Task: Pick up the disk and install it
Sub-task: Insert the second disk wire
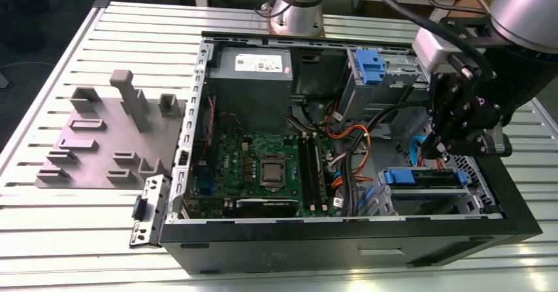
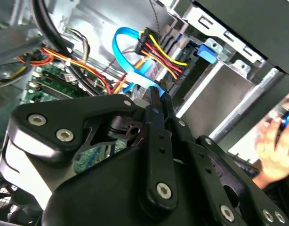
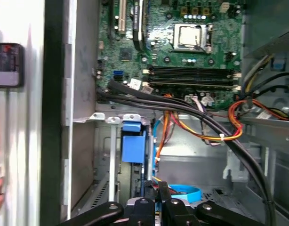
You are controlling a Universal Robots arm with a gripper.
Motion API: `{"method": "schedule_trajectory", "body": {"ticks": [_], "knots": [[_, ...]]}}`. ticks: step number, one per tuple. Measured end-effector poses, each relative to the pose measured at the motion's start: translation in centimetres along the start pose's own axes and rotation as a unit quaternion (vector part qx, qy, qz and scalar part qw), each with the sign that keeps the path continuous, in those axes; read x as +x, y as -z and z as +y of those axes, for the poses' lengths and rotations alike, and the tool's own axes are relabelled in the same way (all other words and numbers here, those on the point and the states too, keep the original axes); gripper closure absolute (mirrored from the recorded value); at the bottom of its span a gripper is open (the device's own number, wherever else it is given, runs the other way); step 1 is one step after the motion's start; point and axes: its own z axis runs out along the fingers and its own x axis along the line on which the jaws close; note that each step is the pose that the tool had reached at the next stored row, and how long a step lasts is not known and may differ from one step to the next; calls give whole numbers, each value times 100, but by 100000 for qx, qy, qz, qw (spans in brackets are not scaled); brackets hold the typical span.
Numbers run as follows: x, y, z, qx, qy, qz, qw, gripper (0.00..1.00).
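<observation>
**Fingers (image 2: 154, 101) closed, poised over the disk (image 1: 427, 178) inside the computer case (image 1: 349, 236)**

Fingers meet at their tips in the second wrist view, and a light-blue cable can be seen between them. The gripper (image 1: 440, 153) hangs inside the open case with its tips pointing down, just above the disk. Whether it touches the disk cannot be told.

The disk lies flat in a drive bay within the case, close to the case wall nearest the exterior view. Its blue rail faces the interior of the case.

The light-blue cable (image 2: 123, 52) loops inside the case just past the fingertips. A bundle of orange, red and yellow wires (image 1: 349, 142) runs across the middle of the case. The green motherboard (image 1: 261, 168) lies flat on the case floor, well apart from the disk's bay.

At the far wall of the case are a grey metal box with a white sticker (image 1: 253, 66) and a blue latch piece (image 1: 370, 66) on another bay.

The case rests on a slatted tabletop (image 1: 87, 227). A grey fixture block (image 1: 104, 142) stands outside the case beside it. A person's hand (image 2: 276, 141) shows, blurred, beyond the case edge.
</observation>
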Motion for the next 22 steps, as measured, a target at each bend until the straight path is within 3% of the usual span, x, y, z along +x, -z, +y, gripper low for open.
{"method": "schedule_trajectory", "body": {"ticks": [1, 3, 15, 22], "knots": [[11, -3, 1, 27, -5, -370, 99999, 84], [45, -17, 6, 88, -20, -700, 99998, 84], [167, -107, 48, 488, 22, -709, 99996, 84], [176, -127, 59, 780, 213, -710, 99994, 84]]}}
